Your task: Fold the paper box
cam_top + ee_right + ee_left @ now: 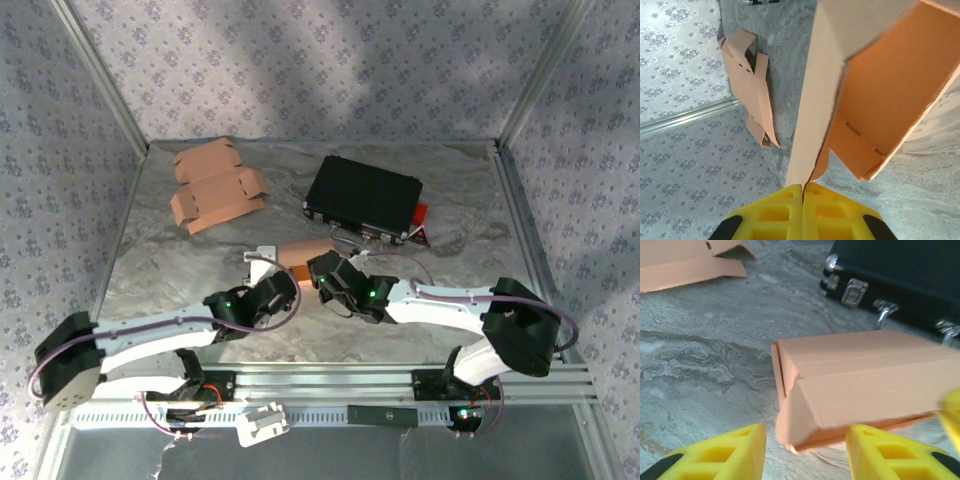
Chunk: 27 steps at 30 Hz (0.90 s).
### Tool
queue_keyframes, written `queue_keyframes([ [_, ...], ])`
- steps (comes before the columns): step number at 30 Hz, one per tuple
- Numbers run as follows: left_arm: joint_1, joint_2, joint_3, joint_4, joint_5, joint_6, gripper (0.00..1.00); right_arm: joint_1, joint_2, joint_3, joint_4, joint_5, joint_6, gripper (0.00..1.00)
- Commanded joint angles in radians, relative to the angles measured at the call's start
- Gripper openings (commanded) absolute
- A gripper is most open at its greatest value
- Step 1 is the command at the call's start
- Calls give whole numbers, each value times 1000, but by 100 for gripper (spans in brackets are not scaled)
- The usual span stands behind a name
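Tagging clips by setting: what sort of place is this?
Probably a lab robot cell, not a home: aluminium frame posts and patterned backdrop walls enclose a marble-look table holding flat cardboard blanks, a black case and a paper box.

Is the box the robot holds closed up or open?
Open: the paper box shows its hollow inside; the right gripper pinches one wall.

Paper box [890, 85] cut off at top

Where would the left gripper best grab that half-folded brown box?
Probably a thin wall of the box, edge-on from the left: the right gripper pinches one wall that way, and the whole body looks too broad for the open left gripper.
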Motion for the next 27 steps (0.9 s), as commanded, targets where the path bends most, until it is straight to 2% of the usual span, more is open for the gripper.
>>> queue_keyframes([
  [1,-35,-96,77,-185,-13,-57,47,-5,-14,-27,-7,-15,-6,0],
  [3,-39,-139,107,-239,27,-66,47,-8,-14,-36,-2,-22,-4,0],
  [6,-35,-167,155,-319,43,-91,54,-10,-9,-37,-5,-33,-9,0],
  [8,-5,-161,183,-347,85,-84,54,-9,0,-38,-9,-39,-13,0],
  [10,61,-144,194,-344,167,-70,54,-10,10,-42,-12,-51,-14,0],
  [14,217,-124,148,-270,393,-58,53,-10,26,-62,10,-74,-21,0],
  [17,297,-105,106,-203,511,-56,52,-11,26,-75,9,-76,-29,0],
  [27,418,30,49,-63,678,-25,45,-16,62,-125,16,-98,-25,1],
])
